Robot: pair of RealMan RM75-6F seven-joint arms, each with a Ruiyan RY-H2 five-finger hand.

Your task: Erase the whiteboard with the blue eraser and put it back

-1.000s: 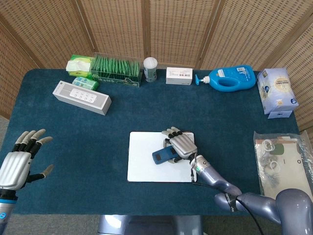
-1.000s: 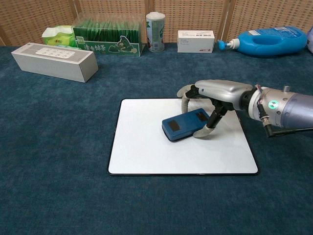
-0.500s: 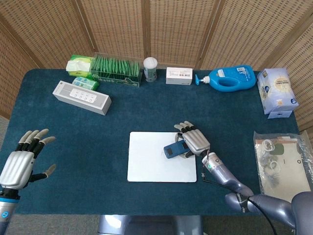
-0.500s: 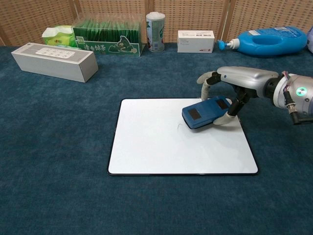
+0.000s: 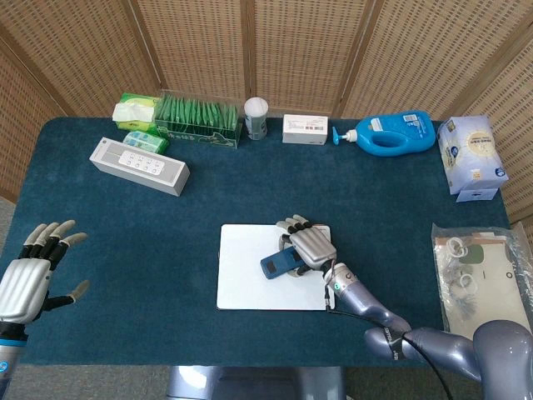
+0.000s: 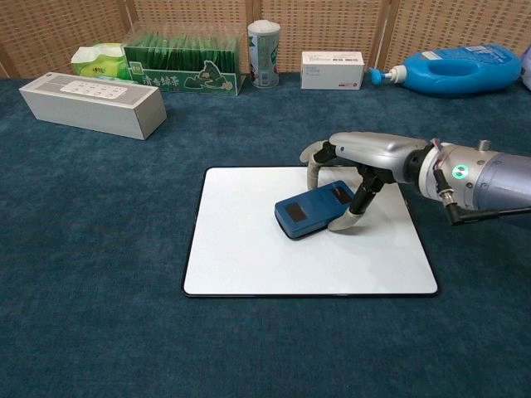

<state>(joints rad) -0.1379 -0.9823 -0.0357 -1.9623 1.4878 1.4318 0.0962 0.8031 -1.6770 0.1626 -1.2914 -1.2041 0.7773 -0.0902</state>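
The right hand (image 5: 310,243) covers the right end of the blue eraser (image 6: 314,210), so the grip underneath can't be seen. The left hand (image 5: 28,271) is cut off at the wrist by the head view's edge. The print on the small white box (image 6: 332,69) is too fine to read.

Behind everything stands a folding wicker screen (image 5: 250,50), woven tan panels set in darker wooden frames, angled in at both sides. In front of it, the bench (image 5: 208,200) is covered edge to edge in deep teal carpet-like cloth. Light falls soft and even, with only faint shadows. A strip of grey floor (image 5: 7,212) shows at far left.
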